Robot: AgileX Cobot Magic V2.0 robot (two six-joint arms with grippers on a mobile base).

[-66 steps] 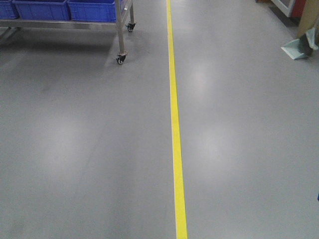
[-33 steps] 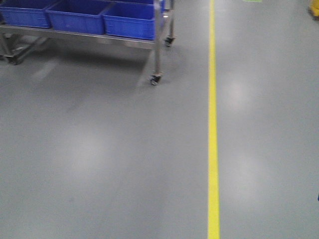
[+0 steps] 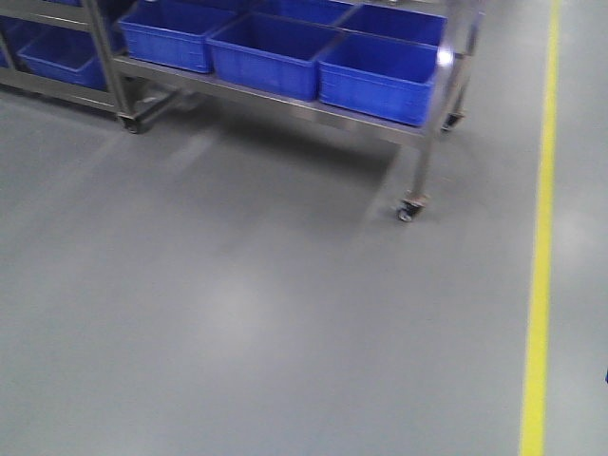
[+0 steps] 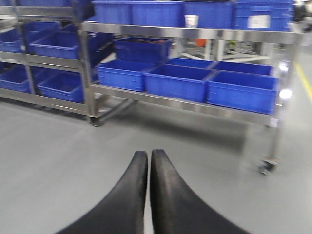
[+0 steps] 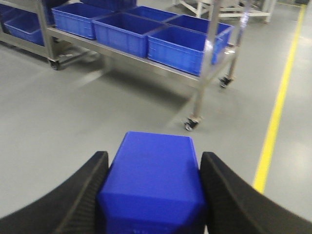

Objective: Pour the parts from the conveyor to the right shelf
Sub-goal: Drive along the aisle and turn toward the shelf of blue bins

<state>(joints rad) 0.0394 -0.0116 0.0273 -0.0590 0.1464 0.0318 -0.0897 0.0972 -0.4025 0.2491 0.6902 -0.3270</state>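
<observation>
While right jaws pinch a smooth blue block (image 5: 153,185), bevelled corners, left jaws pressed together.

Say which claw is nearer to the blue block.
Right. The right claw grips the blue block, one finger against each side. The left claw is shut and empty, with no block in its view.

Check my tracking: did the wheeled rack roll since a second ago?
No. The rack stays left of the yellow line; both slid right together, so the view moved.
</observation>
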